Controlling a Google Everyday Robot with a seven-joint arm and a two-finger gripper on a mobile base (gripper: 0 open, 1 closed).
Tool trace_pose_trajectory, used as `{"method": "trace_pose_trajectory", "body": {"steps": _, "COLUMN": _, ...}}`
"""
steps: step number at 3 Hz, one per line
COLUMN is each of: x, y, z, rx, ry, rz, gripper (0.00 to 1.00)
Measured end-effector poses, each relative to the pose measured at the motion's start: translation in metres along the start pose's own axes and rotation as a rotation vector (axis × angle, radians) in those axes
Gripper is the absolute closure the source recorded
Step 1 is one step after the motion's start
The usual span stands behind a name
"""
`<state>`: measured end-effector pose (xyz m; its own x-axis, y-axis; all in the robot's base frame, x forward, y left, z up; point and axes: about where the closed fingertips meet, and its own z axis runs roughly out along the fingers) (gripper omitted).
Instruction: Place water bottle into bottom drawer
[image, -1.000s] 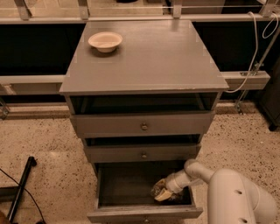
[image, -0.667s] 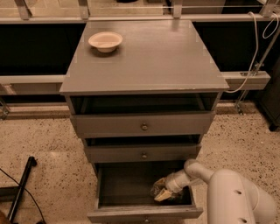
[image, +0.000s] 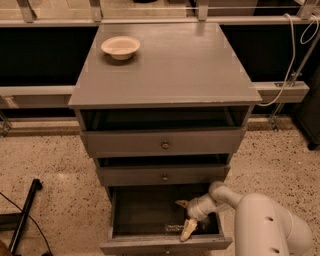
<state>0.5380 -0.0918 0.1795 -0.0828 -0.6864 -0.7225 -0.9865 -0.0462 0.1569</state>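
Water bottle (image: 173, 228) lies on its side on the dark floor of the bottom drawer (image: 134, 212), close to the front wall and right of centre. Only a faint crinkled glint of it shows. The bottom drawer is pulled well out, further than the two above it.

Gripper (image: 185, 216) is inside the bottom drawer, right half, low over the floor. Jaws are spread wide. One cream finger points up-left toward the back of the drawer, and the other fingertip (image: 189, 229) points down toward the front wall, just beside the right end of the bottle. Nothing is clamped between them. Cannot tell whether the lower fingertip touches the bottle.

Arm (image: 260, 225) comes in from the lower right. A bulky white link sits outside the drawer's right front corner, and a slimmer wrist section angles up and left over the right wall, then bends down into the drawer.

Middle drawer (image: 150, 176) and top drawer (image: 135, 142) are each pulled out a little, with a dark gap above each front. Cream bowl (image: 120, 47) sits upright on the cabinet top (image: 175, 70) near the back left corner, well apart from the arm.
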Motion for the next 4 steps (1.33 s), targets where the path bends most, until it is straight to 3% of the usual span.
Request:
{"method": "trace_pose_trajectory", "body": {"steps": 2, "x": -0.037, "y": 0.015, "z": -0.029, "rx": 0.024, "ry": 0.016, "rz": -0.049, "gripper": 0.00}}
{"method": "trace_pose_trajectory", "body": {"steps": 3, "x": -0.039, "y": 0.034, "z": -0.069, "rx": 0.035, "ry": 0.027, "rz": -0.125, "gripper": 0.00}}
{"method": "trace_pose_trajectory", "body": {"steps": 4, "x": -0.039, "y": 0.035, "z": -0.069, "rx": 0.034, "ry": 0.026, "rz": -0.135, "gripper": 0.00}}
